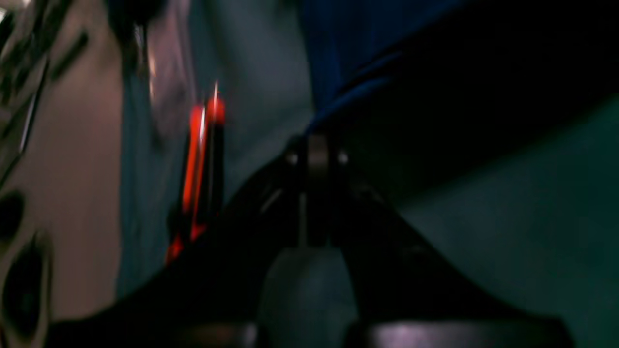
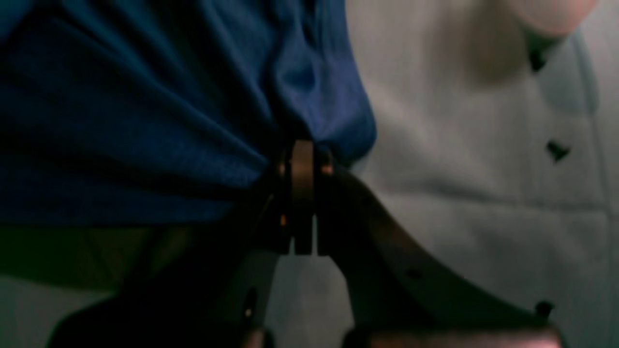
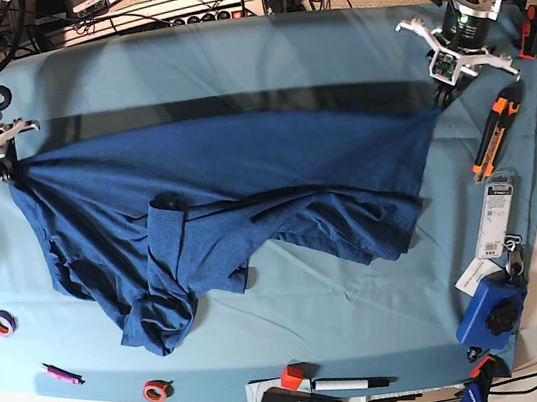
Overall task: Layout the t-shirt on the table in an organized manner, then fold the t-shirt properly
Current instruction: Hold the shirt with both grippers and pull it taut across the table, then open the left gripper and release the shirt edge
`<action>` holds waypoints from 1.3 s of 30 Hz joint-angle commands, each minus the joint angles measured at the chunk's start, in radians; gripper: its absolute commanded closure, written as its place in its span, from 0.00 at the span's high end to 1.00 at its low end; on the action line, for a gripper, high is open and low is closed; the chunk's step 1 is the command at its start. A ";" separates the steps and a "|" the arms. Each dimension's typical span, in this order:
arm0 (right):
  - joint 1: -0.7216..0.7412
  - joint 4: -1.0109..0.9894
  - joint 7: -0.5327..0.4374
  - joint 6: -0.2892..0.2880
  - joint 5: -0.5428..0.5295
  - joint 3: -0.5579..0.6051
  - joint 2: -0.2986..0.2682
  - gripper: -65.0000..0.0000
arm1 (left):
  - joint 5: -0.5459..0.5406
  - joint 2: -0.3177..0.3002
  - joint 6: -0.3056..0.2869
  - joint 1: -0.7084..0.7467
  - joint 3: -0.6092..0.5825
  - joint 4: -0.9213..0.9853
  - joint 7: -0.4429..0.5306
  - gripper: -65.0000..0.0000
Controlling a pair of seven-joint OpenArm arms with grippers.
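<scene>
Across the far half of the worktop (image 3: 256,51) the t-shirt (image 3: 244,174) hangs stretched between the two arms, its upper edge pulled into an almost straight line from one side to the other. The right gripper (image 3: 2,165), on the left of the base view, has its jaws closed on a gathered corner of the cloth; the right wrist view shows the blue folds running together into the pinch (image 2: 302,159). The left gripper (image 3: 442,94), on the right of the base view, also has its jaws closed. The left wrist view is dark and blurred, but a blue hem seems to end just at the tips (image 1: 316,145), so I judge that it grips the other corner.

I think the shirt is held this way so that the tension makes the edge flat and the rest can be laid down evenly. Below the tight edge the cloth is not yet in order: a sleeve (image 3: 164,277) is folded over the body and lies bunched toward the near side, and the lower hem (image 3: 354,234) is wrinkled. So the laying out is only partly done and the folding has not started.

Tools lie along the edge by the left arm, among them an orange-handled one (image 3: 493,132), well apart from the shirt. Small things such as a red tape ring (image 3: 155,390) stay near the front edge, outside the area where the shirt must be spread.
</scene>
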State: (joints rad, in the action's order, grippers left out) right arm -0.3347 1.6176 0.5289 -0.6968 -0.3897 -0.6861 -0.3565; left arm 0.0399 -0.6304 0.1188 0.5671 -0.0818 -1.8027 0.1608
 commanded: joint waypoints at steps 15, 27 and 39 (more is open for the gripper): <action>-0.001 0.017 -0.065 -0.001 -0.011 -0.007 0.065 0.00 | -0.130 0.097 -0.489 0.007 0.258 0.152 0.502 0.00; -0.091 0.017 -0.062 -0.001 -0.013 -0.007 0.035 0.00 | -0.044 0.073 -0.439 0.087 0.266 0.152 0.501 0.00; -0.181 0.018 -0.028 -0.001 -0.019 -0.011 -0.056 0.00 | -0.039 0.043 -0.396 0.117 0.270 0.152 0.484 0.00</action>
State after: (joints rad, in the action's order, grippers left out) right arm -0.5125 1.6188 0.5148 -0.7036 -0.3946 -0.6861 -0.3901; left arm 0.0151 -0.5735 -0.2852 0.6781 0.1791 -1.6367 0.6186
